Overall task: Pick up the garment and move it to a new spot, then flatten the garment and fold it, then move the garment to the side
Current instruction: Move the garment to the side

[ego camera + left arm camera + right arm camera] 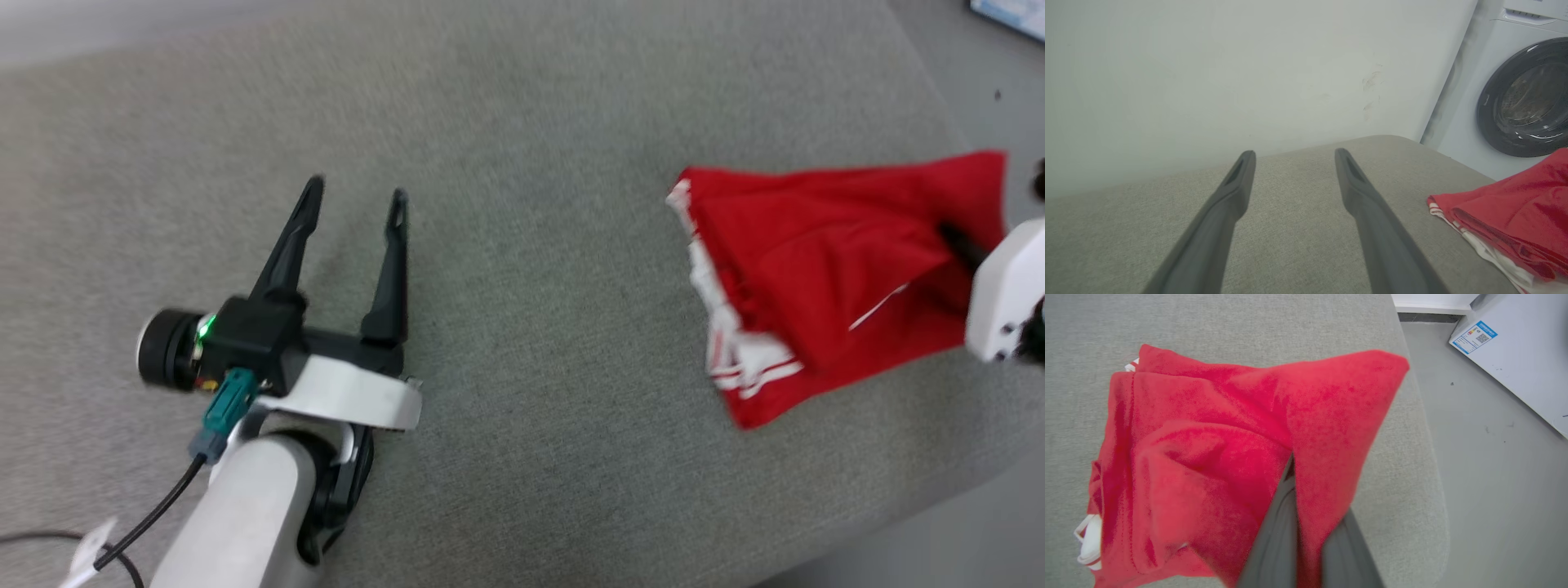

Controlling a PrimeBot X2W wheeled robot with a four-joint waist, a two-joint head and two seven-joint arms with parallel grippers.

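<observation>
Looking like home laundry corner: front-load washer standing against plain white wall, grey fabric cushion lying beside it, white panel carrying sticker label, grey floor running underneath.

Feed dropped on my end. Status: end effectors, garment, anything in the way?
Left end effector open, holding nothing, over grey cushion. Right end effector shut on garment, bunched near cushion's right edge. No obstruction seen.

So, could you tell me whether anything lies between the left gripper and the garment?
Nothing visible does. Only bare grey cushion separates the open left gripper from the garment, which lies toward the cushion's right end with the right gripper shut on it.
</observation>
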